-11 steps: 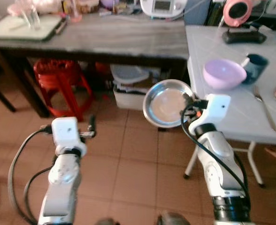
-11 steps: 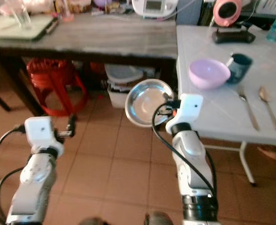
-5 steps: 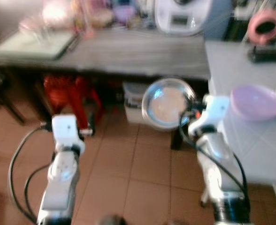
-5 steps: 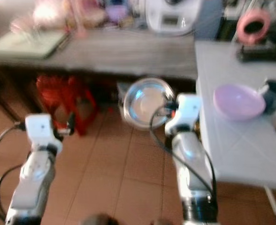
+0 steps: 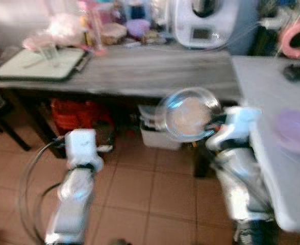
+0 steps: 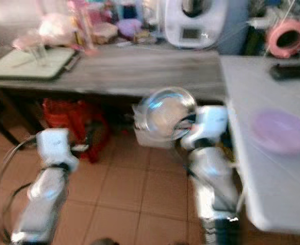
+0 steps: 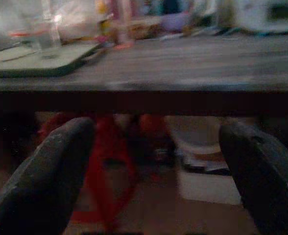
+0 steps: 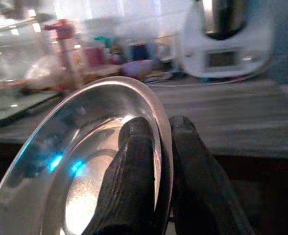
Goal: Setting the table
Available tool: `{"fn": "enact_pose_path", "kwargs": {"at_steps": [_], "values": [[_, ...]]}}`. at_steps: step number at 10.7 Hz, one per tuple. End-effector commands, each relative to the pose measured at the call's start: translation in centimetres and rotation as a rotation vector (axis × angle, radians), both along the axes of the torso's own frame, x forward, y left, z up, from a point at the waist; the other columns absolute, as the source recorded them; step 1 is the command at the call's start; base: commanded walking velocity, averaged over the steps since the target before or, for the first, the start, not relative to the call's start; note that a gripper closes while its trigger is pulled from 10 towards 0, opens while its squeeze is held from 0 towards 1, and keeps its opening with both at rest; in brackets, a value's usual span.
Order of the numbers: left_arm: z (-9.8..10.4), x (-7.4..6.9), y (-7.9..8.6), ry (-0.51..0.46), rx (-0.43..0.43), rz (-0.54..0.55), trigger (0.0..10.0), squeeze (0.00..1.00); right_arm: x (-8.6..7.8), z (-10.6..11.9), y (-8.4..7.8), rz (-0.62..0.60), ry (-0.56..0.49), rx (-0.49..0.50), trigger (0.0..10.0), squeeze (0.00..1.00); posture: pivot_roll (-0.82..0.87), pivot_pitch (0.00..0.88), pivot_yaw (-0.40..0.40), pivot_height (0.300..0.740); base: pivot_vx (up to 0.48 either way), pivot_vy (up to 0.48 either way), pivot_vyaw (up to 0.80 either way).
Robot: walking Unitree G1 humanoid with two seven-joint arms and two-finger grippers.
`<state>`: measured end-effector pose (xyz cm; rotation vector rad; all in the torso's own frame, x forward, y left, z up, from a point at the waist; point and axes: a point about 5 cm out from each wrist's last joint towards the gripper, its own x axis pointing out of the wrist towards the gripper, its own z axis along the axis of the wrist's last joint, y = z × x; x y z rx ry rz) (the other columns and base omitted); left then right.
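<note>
Right gripper [image 8: 156, 161] pinches the rim of one steel plate [image 5: 188, 113], held tilted above the floor, near the grey surface [image 5: 155, 71]. Left gripper [image 7: 154, 161] spread wide, empty. One purple bowl [image 6: 281, 131] on white surface [image 6: 252, 168], right.

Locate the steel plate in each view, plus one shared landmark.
Left eye: steel plate centre-right, pinched by the right gripper.
Right eye: centre.
Left wrist: not in it.
Right wrist: lower left, rim between the fingers.
Landmark: white appliance on the grey table.
</note>
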<state>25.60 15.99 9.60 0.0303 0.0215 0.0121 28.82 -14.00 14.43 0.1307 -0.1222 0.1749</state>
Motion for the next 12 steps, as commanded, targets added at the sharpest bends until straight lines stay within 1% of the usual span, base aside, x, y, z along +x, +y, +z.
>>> {"fn": "enact_pose_path", "kwargs": {"at_steps": [1,3,6,8,9,10,11,12], "values": [[0.7,0.3,-1.0,-0.033,-0.007,-0.032,10.0,0.00,0.3,0.7,-1.0,-0.034,-0.024,-0.003,0.0,0.00,-0.01,0.004,0.058,0.740,0.480,0.000,0.00],[1.8,0.9,-1.1,-0.076,0.009,-0.062,10.0,0.00,0.8,1.0,-1.3,-0.062,-0.027,0.002,0.0,0.00,0.00,0.019,0.057,0.740,0.480,0.000,0.00],[2.5,0.9,-1.3,-0.092,0.007,-0.072,10.0,0.00,1.4,1.2,-1.8,-0.107,-0.020,0.013,0.0,0.00,0.01,0.070,0.054,0.740,0.480,0.000,0.00],[3.3,0.7,-1.6,-0.117,0.010,-0.073,10.0,0.00,1.9,1.8,-2.3,-0.137,-0.026,0.016,0.0,0.00,0.02,0.105,0.051,0.740,0.480,0.000,0.00],[3.0,0.4,-1.6,-0.108,0.005,-0.069,10.0,0.00,2.0,1.4,-2.8,-0.182,-0.001,0.023,0.0,0.00,0.02,0.108,0.050,0.740,0.480,0.000,0.00],[2.8,0.2,-1.6,-0.097,0.002,-0.074,10.0,0.00,2.1,0.8,-3.1,-0.220,0.042,0.051,0.0,0.00,0.03,0.103,0.053,0.740,0.480,0.000,0.00],[2.6,0.0,-1.7,-0.081,-0.009,-0.075,10.0,0.00,2.2,0.2,-3.4,-0.248,0.073,0.047,0.0,0.00,0.03,0.100,0.056,0.740,0.480,0.000,0.00],[2.2,-0.1,-1.6,-0.061,-0.007,-0.067,10.0,0.00,2.2,-0.1,-3.4,-0.253,0.091,0.061,0.0,0.00,0.03,0.100,0.057,0.740,0.000,0.000,0.00]]}}
